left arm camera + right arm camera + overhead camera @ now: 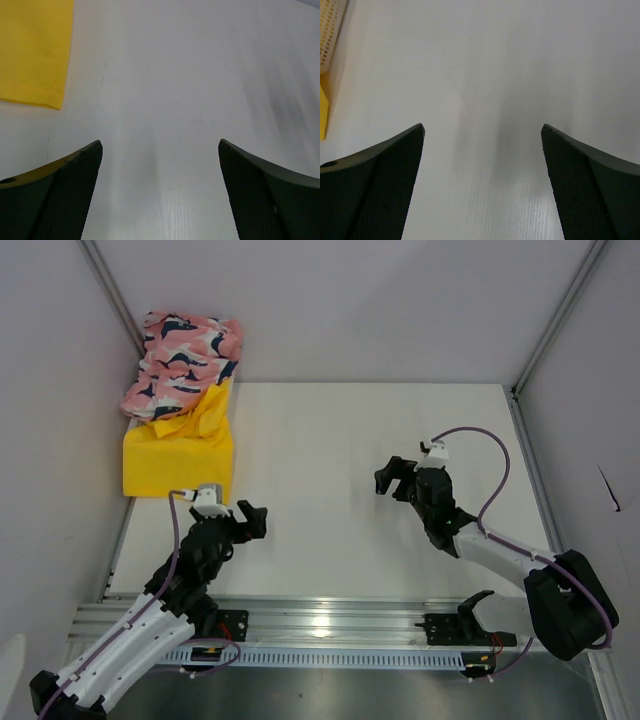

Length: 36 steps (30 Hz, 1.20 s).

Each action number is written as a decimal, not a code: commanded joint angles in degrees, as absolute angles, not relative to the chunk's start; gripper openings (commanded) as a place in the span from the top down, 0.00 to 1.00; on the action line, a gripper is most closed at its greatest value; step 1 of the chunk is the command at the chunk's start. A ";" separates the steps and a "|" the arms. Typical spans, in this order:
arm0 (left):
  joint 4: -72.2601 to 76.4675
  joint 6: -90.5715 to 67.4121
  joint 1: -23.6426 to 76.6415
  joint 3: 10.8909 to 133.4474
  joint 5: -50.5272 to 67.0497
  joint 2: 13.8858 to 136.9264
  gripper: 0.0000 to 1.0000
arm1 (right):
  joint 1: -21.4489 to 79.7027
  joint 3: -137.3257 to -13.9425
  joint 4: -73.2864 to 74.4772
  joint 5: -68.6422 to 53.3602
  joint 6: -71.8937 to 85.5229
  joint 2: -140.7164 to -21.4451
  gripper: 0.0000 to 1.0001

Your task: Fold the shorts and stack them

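rail: metal rail (330,625) along the near edge of the white worktop (340,440), with both arm bases on it.
left claw: left claw (245,522) is near-left over bare worktop. It is released, jaws spread wide with nothing between them. In the wrist view its dark textured fingers (65,200) flank an empty patch of worktop.
right claw: right claw (396,478) is right of centre, a little farther out than the left one. It is also released, jaws wide and gripping nothing, over bare worktop.
yellow shorts: yellow shorts (178,455) are at the far-left of the worktop, just beyond the left claw and not touching it. The near part lies flat and squared; the far part is rumpled. A near corner shows in the left wrist view (32,50).
pink shorts: pink shorts (183,365) with a navy-and-white print sit crumpled in the far-left corner. They rest on the far edge of the yellow shorts, well apart from both claws.
mesh basket: only a corner of the mesh basket (331,30) shows, far-left in the right wrist view. Its exact spot can't be told.
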<state>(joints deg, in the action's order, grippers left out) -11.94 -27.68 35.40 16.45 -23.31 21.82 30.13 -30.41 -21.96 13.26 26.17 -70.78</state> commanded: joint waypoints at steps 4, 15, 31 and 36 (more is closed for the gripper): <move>-19.41 -36.90 34.98 23.11 -34.09 28.38 0.01 | 28.48 -29.45 -24.78 11.16 27.25 -69.17 0.01; -22.49 -41.83 10.92 49.18 -24.43 46.10 0.01 | 26.90 -29.27 -25.22 8.00 27.86 -69.61 0.00; -20.13 -50.18 -13.26 79.26 -14.33 82.34 0.01 | 25.75 -28.92 -26.10 6.06 28.39 -69.70 0.01; -27.05 -52.47 -15.38 85.95 -8.35 90.96 0.04 | 25.75 -29.00 -26.19 5.80 28.30 -70.14 0.01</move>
<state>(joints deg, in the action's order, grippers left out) -22.57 -49.65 -13.89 80.95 -12.62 88.40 26.02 -28.93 -23.40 6.50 27.66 -70.61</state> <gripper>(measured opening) 0.964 0.993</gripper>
